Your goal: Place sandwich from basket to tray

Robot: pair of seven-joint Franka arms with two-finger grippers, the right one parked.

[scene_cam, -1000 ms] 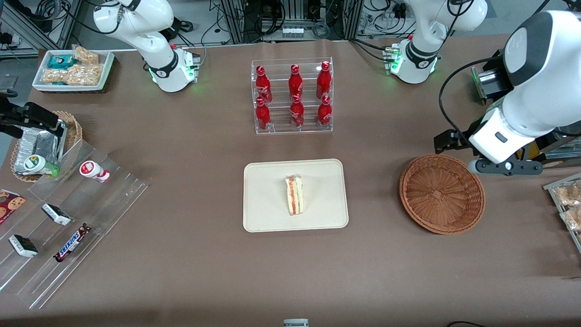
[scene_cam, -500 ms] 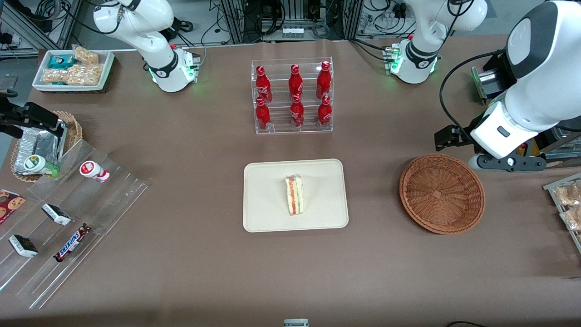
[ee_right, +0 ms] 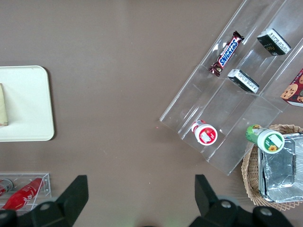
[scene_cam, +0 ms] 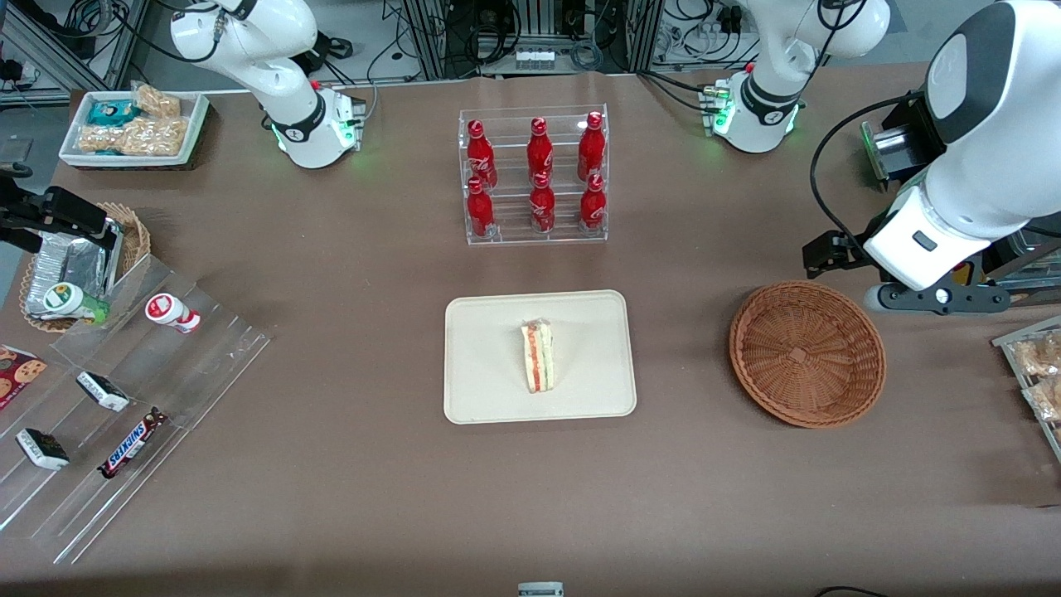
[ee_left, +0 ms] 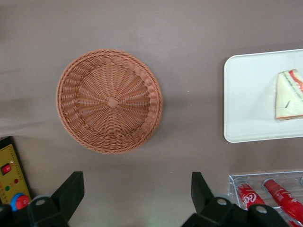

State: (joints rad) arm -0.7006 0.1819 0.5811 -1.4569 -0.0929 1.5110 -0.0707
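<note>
The sandwich (scene_cam: pixel 538 357) (ee_left: pixel 289 94), a pale wedge with red and green layers, lies on the cream tray (scene_cam: pixel 489 332) (ee_left: pixel 246 94) in the middle of the table. The round brown wicker basket (scene_cam: pixel 806 354) (ee_left: pixel 110 100) stands empty toward the working arm's end. My left gripper (scene_cam: pixel 932 298) (ee_left: pixel 135 189) hovers high above the table beside the basket's rim, a little farther from the front camera than the basket. It is open, and only bare table shows between its fingers.
A clear rack of red bottles (scene_cam: pixel 535 174) (ee_left: pixel 267 196) stands farther from the front camera than the tray. Bagged snacks (scene_cam: pixel 1036 373) lie at the working arm's table edge. A clear stepped stand (scene_cam: pixel 124 398) and a foil-lined basket (scene_cam: pixel 75 265) sit toward the parked arm's end.
My left gripper has drifted slightly away from the basket toward the working arm's end. The sandwich, tray and basket have not moved.
</note>
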